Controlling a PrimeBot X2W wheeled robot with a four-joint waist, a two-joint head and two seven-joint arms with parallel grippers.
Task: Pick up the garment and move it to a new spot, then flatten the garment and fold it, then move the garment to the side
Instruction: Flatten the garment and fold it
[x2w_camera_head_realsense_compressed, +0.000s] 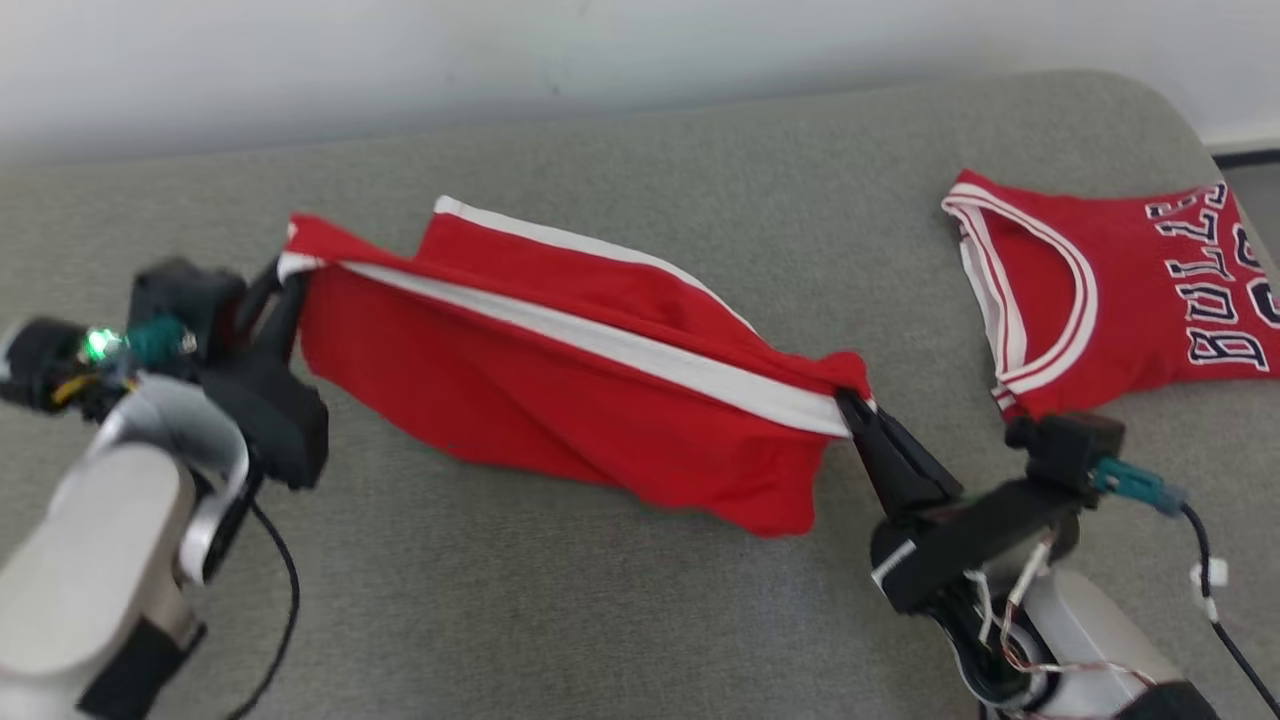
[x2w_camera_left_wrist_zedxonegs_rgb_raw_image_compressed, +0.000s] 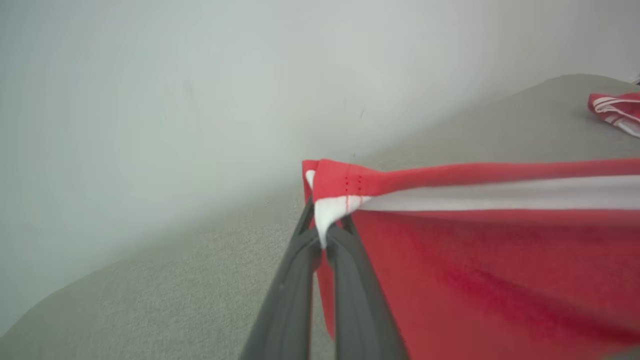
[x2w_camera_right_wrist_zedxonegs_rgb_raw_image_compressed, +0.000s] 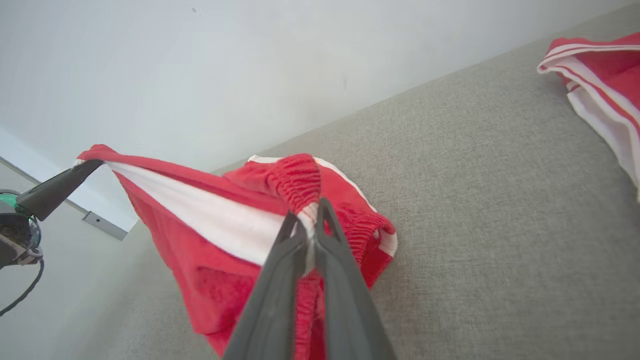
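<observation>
Arms spread wide, left gripper (x2w_camera_head_realsense_compressed: 290, 272) and right gripper (x2w_camera_head_realsense_compressed: 851, 401) each clamped on the taut red white-striped fabric shorts (x2w_camera_head_realsense_compressed: 540, 410).

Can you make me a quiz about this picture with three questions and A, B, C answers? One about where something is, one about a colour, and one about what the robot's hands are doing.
1. Where is the jersey?
A. To the right of the shorts
B. Under the shorts
C. On the floor

2. What colour is the stripe on the shorts?
A. Blue
B. White
C. Yellow

3. How are the shorts held?
A. Lying loose, nothing holding them
B. By one gripper
C. By both grippers, stretched between them

Answers:
1 A: the jersey lies on the grey cushion at the right, apart from the shorts.
2 B: a white band runs along the red cloth.
3 C: the left gripper and the right gripper are each shut on one end.
</observation>
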